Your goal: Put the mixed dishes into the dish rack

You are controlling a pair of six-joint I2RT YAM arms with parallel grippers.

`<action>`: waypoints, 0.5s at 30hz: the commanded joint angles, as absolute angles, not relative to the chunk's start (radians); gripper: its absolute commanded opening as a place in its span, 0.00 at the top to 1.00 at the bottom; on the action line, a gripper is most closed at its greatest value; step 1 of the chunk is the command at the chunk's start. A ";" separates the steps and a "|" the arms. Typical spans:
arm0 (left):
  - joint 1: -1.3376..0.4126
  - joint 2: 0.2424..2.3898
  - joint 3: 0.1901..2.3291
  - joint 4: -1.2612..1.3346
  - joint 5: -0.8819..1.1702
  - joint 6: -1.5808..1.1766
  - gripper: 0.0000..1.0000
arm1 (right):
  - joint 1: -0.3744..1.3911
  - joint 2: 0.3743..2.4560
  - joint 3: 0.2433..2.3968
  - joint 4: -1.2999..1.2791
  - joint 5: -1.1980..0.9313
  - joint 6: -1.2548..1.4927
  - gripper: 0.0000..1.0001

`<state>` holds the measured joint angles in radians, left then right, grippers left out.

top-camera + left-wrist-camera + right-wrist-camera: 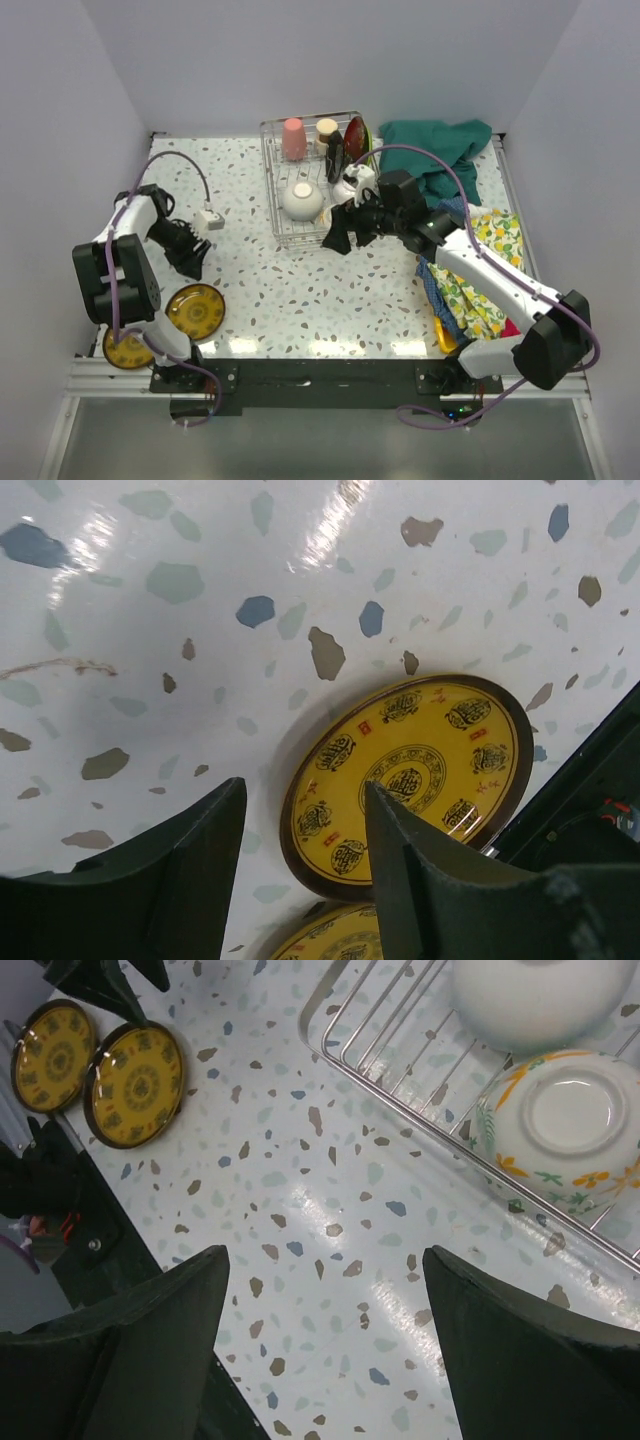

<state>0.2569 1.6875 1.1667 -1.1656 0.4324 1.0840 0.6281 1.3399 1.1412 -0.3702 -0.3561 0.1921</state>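
The wire dish rack (283, 228) stands at the back centre. It holds a salmon-pink cup (293, 138), a red plate (356, 135), a white bowl (303, 200) and an upturned floral bowl (352, 182). The rack (400, 1100), floral bowl (560, 1125) and white bowl (535, 995) also show in the right wrist view. Two brown-gold plates (195, 311) (128, 347) lie flat at the near left. My left gripper (190, 258) is open and empty just behind the nearer plate (410, 775). My right gripper (345, 232) is open and empty above the table at the rack's front edge.
A green cloth (440, 150) lies right of the rack. A yellow-patterned cloth (485, 270) over a blue one lies under the right arm, with a yellow tray edge (443, 335) beside it.
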 commanded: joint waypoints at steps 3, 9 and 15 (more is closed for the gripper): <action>0.259 1.635 1.025 -1.126 0.361 1.226 0.45 | 0.626 1.282 1.097 -0.311 -0.390 0.192 0.18; 0.261 1.629 0.936 -1.080 0.328 1.296 0.50 | 0.612 1.278 1.081 -0.298 -0.371 0.181 0.17; 0.261 1.608 0.891 -0.999 0.344 1.290 0.65 | 0.604 1.282 1.075 -0.310 -0.370 0.160 0.18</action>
<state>0.2569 1.6352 0.9150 -1.0775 0.3367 1.2522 0.6094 1.2945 1.0737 -0.3325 -0.3584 0.1844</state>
